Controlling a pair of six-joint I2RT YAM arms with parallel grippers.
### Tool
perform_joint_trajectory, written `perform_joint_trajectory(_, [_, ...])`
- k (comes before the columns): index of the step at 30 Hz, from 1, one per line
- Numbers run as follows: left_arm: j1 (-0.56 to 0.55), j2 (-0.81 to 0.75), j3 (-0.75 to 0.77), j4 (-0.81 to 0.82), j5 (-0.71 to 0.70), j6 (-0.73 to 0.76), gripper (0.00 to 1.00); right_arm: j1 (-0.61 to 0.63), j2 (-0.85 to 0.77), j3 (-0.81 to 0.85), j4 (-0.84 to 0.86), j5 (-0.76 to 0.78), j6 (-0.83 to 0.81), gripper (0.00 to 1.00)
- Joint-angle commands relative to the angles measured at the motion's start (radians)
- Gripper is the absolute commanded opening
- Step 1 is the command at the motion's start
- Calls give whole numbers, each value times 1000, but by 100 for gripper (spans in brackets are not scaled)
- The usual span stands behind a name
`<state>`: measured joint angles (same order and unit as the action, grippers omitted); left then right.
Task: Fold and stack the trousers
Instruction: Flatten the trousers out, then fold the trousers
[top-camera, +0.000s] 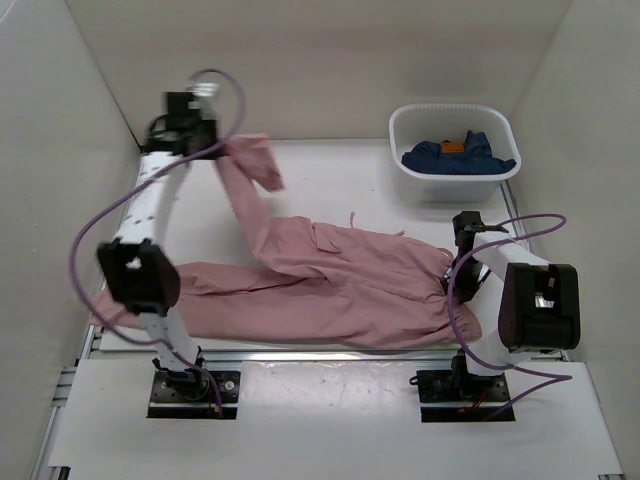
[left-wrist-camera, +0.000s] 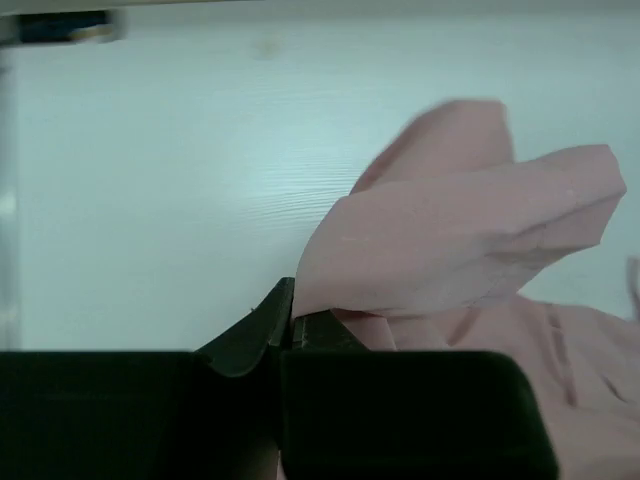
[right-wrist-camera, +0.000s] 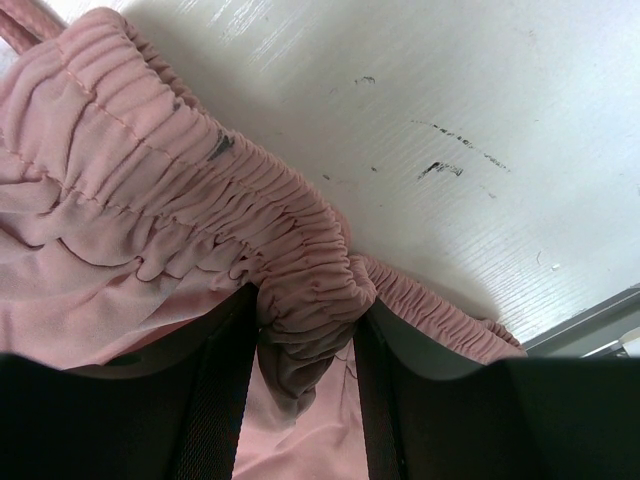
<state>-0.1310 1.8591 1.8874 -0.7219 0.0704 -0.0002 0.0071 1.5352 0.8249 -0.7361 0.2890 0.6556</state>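
A dusty-pink pair of trousers (top-camera: 330, 290) lies spread across the middle of the white bench (top-camera: 330, 180). Its gathered elastic waistband (right-wrist-camera: 200, 170) is at my right side. One long leg (top-camera: 210, 285) lies flat along the near edge and reaches toward my left. The other leg (top-camera: 250, 190) rises off the bench, slanting up and back to the far left corner, and its end flops over in a loose fold.

My left pincer (top-camera: 220, 148) is clenched on that raised leg. In the left wrist view the dark fingers (left-wrist-camera: 262, 335) meet, with pink cloth pinched between them just beside the drooping fold.

My right pincer (right-wrist-camera: 305, 320) is low over the bench at the waist end, grasping the trousers. A thick bunch of the ruffled waistband is wedged between its two fingers, which stand partly apart around it.

At the far right of the bench, well apart from the trousers, stands a white plastic tub (top-camera: 455, 108). It holds dark blue garments (top-camera: 470, 155) with a small orange patch (top-camera: 452, 147).
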Motion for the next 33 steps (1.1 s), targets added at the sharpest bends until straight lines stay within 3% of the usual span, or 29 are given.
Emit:
perform_joint_trajectory(1, [146,-155,-187,-18,58,0,14,5,78,-64,73,56,32,47])
perform_joint_trajectory(6, [388,-267,-552,42,109,0,19,-4,78,-44,73,75,32,48])
perform_joint_trajectory(9, [471,-291,-701,65,109,0,35,-15,78,-35,64,85,32,48])
perform_joint_trajectory(13, [554,-323,-807,52,85,0,39,-73,30,-35,46,95,22,49])
perform_joint_trajectory(17, [633,-414,-856,-62,65,0,43,-160,-30,-35,37,76,4,50])
perform_joint_trajectory(21, [672,-463,-869,-186,34,0,51,-185,-66,22,17,67,-72,55])
perform_joint_trajectory(23, [682,-463,-806,-227,22,0,54,-185,-75,97,-17,41,-106,58])
perform_joint_trajectory(26, [682,-451,-670,-228,22,0,68,-176,-75,218,-84,30,-142,63])
perform_joint_trajectory(30, [659,-292,-516,-228,22,0,81,-176,-64,328,-118,-3,-142,73])
perform_joint_trajectory(33, [620,-122,-443,-179,-29,0,83,-176,8,376,-94,-69,-129,77])
